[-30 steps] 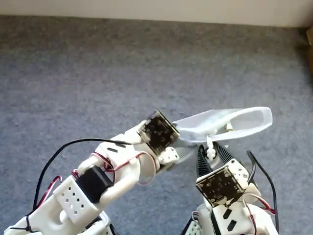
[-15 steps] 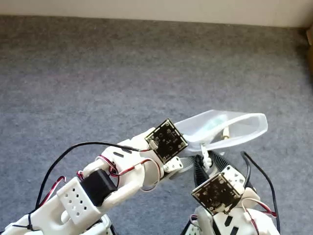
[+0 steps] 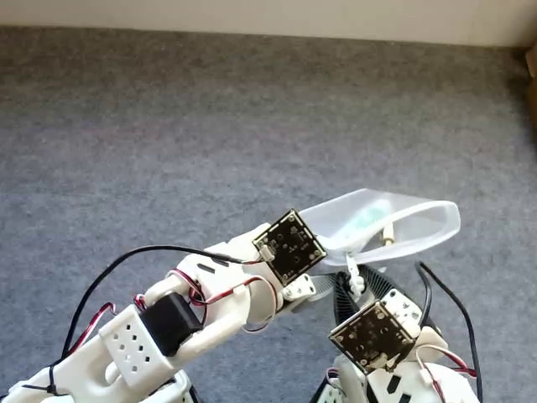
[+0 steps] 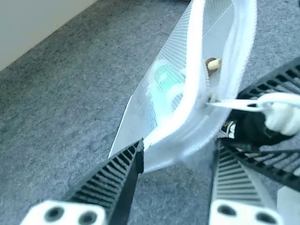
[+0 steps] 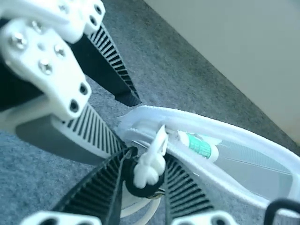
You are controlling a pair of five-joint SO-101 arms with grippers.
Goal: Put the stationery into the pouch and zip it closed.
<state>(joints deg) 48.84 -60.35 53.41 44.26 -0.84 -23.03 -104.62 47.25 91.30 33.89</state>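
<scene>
The right jaws were clamped tight on the white zip pull (image 5: 151,161), which sat at the end of the pouch (image 5: 234,133) nearest both arms. The left jaws stood well apart, one to each side of that same end of the pouch, with its ribbed translucent corner between them. Whether either one pressed on the pouch could not be told. From the pull onward the pouch mouth gaped open, its white zip edges spread wide. Inside the pouch lay a green-and-white item (image 5: 199,145) close behind the pull, and a pale wooden tip (image 4: 213,63) showed beside it. The pouch stretched away from the arms over the grey, felt-like worktop (image 3: 168,126), and a pale wall (image 3: 252,15) ran beyond the pouch along the worktop's far edge.
</scene>
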